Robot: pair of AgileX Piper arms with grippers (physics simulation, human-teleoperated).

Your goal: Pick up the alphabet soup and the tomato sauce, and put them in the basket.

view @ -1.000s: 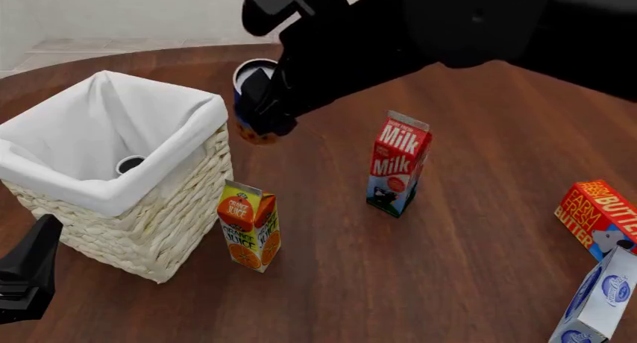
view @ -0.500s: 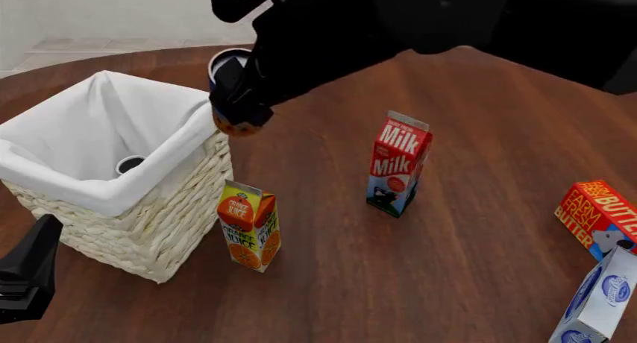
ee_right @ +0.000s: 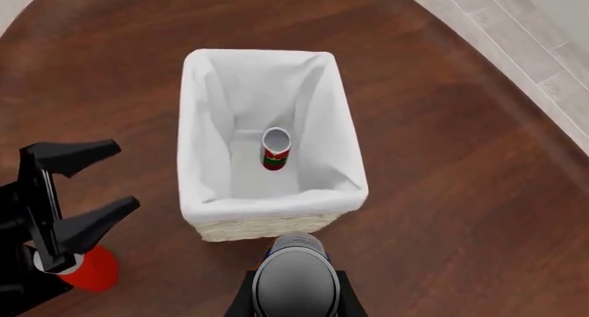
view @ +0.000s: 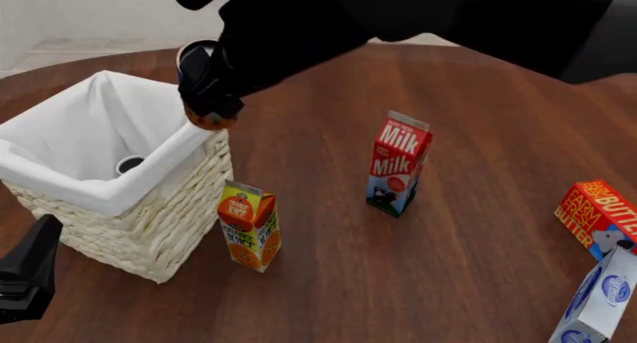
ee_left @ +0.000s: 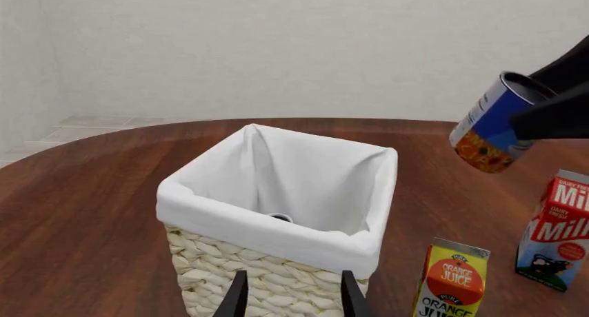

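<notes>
My right gripper [view: 211, 97] is shut on the alphabet soup [view: 208, 119], a blue can with orange print, tilted in the air to the right of the basket [view: 60, 183], higher than its rim. The right wrist view looks down past the can's pale top [ee_right: 294, 279] into the white-lined basket [ee_right: 276, 203]. The tomato sauce [ee_right: 275, 148], a small red and green can, stands upright on the basket floor; its dark top [view: 130, 164] shows in the front view. My left gripper [ee_left: 292, 300] is open and empty, low beside the basket's near-left side [view: 25, 276].
An orange juice carton [view: 249, 225] stands against the basket's right side. A milk carton [view: 398, 164] stands mid-table. At the right edge are a red butter box [view: 597, 212] and a white and blue carton [view: 597, 302].
The right arm has carried the alphabet soup leftward, closer to the basket's right side but not yet over its rim. The left arm has not moved.
</notes>
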